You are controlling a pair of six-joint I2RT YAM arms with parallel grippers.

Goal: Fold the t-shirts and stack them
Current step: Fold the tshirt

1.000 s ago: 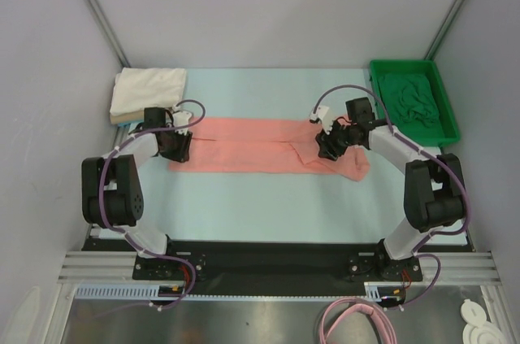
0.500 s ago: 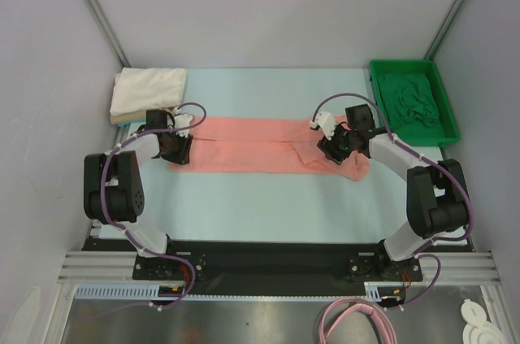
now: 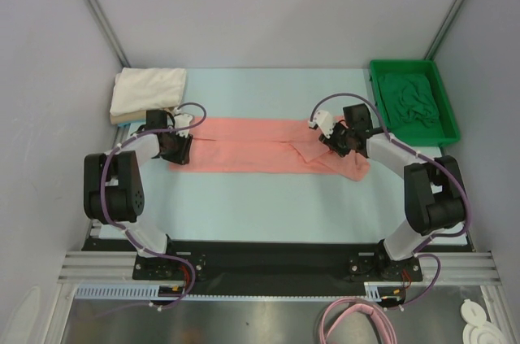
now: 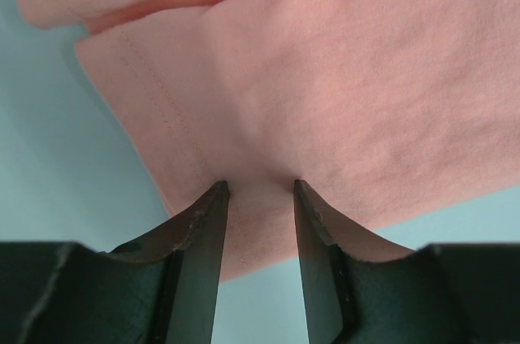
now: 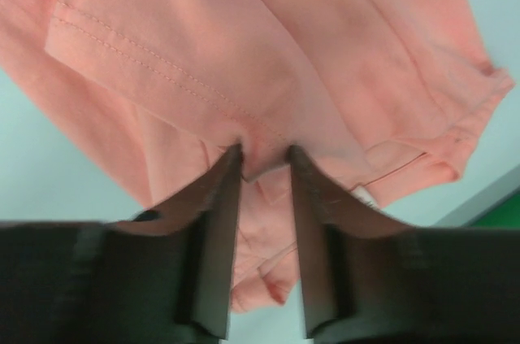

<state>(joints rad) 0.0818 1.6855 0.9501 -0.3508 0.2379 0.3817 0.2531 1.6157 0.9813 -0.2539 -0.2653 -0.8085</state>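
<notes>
Top external shows left claw [image 3: 180, 151] and right claw [image 3: 331, 142] at the half-folded pink shirt [image 3: 252, 145]; green shirt [image 3: 410, 98] waits unfolded.

Setting was a robotics lab cell: grey panel walls [image 3: 268, 2] on 2 aluminium struts [image 3: 93, 10], left arm [image 3: 110, 185] and right arm [image 3: 431, 189] bolted to a slotted rail [image 3: 97, 267], pink cable [image 3: 357, 320] coiled on a steel bench [image 3: 244, 324], pale blue mat [image 3: 268, 206].

Green tray [image 3: 402, 66] far right; pink cable coil [image 3: 357, 303] front edge.
</notes>
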